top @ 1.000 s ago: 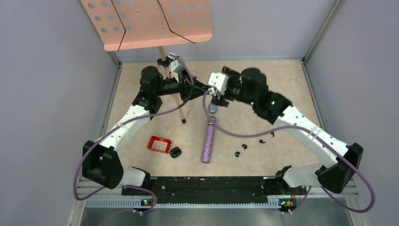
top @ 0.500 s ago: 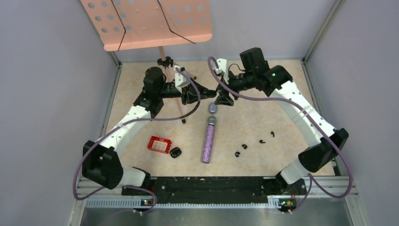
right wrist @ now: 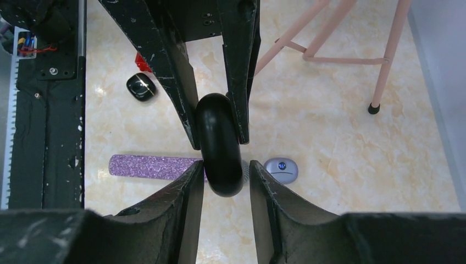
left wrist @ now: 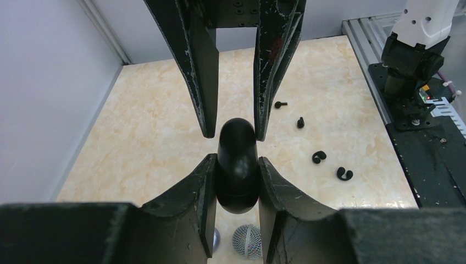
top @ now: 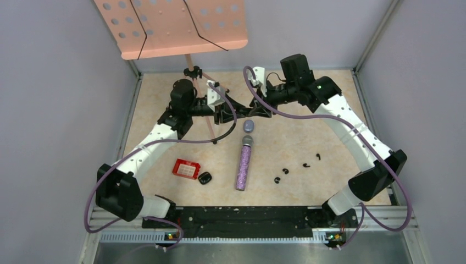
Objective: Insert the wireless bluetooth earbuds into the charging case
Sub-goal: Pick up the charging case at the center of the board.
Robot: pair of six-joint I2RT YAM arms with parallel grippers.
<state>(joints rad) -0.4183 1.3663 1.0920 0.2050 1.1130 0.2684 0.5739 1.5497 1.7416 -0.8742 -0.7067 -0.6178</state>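
Left hand (left wrist: 236, 160) clenched on black case (left wrist: 237, 137), fingers pressed flat to both its sides. Case is held in the air above the far middle of the worktop (top: 291, 140). Right hand (right wrist: 225, 164) meets it head-on from the opposite side, its fingers straddling the other end of the same case. One finger looks to touch and a sliver of gap shows at the other. Cannot tell whether right hand is grasping or only bracketing the case.

Earbuds (left wrist: 319, 157): four, black, loose on the worktop right of centre, well apart from the held case. They lie in a loose diagonal row, none touching another. The two nearer the arm bases are curled like a C. The two farther off show short stems.

Under the hands, on the worktop: small grey-lilac case (right wrist: 281, 170), lid shut, a small lit mark on top. Just beside it is the mesh head of a glittery purple microphone (top: 243, 165), whose body runs toward the near edge. Left of the microphone is a second black case (top: 205, 177), shut, with a red box (top: 186, 169) just beside it.

Far left corner: pink music stand (top: 170, 25), one foot planted near the left arm.
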